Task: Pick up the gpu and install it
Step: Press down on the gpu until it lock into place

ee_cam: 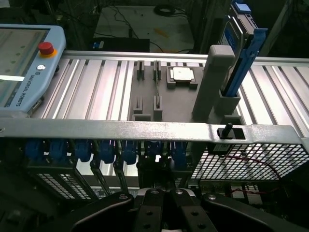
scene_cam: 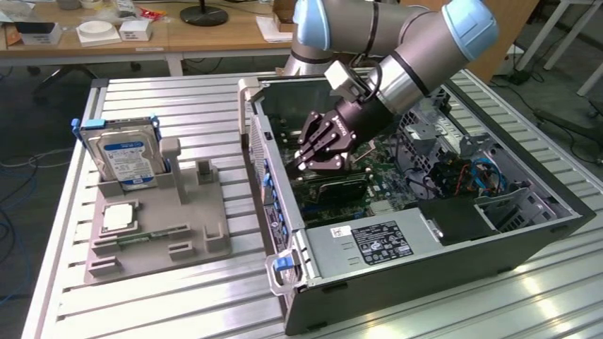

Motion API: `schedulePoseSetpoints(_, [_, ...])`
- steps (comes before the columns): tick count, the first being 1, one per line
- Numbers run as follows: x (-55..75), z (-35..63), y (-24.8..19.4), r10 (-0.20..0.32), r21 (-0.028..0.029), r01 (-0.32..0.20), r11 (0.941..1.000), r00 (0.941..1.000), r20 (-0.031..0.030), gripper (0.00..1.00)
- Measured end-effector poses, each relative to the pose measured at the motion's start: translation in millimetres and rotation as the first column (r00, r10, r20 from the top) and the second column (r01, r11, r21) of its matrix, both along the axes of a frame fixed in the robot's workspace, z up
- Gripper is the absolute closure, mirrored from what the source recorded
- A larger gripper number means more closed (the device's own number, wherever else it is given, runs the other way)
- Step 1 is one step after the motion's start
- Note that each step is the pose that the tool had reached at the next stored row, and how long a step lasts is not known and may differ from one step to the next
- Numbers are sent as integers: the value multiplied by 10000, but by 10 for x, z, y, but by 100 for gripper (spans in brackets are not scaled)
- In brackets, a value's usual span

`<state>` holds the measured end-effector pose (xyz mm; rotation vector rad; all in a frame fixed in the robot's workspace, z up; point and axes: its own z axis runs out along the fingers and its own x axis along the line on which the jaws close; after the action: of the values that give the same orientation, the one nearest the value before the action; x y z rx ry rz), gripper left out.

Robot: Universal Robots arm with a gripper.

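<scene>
Gripper (scene_cam: 315, 159) deep in the case (scene_cam: 527, 233), fingers pressed together over the gpu (scene_cam: 330, 189) lying on the motherboard at its six o'clock (hard drive (scene_cam: 127, 159) idle at nine o'clock), so I'd say press straight down, evenly, no twisting.

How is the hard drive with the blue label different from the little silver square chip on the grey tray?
The hard drive stands upright in a slot; the square chip lies flat in a recess. The hard drive is much bigger than the chip. The hard drive has a blue-and-white label and a blue bracket; the chip is plain silver. Both rest on the same grey tray, outside the computer case.
</scene>
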<state>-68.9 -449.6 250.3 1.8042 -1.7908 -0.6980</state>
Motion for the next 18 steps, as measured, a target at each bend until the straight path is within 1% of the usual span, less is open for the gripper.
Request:
schedulePoseSetpoints(5, [-15,-41,0,0,-1,0,10000,10000,0,90])
schedulePoseSetpoints(10, [-19,-46,2,1,-1,-1,10000,10000,-7,90])
schedulePoseSetpoints(11, [-18,-47,2,2,0,-2,10000,9999,-119,90])
schedulePoseSetpoints(18, [-18,-46,2,1,0,-1,10000,9999,-119,90])
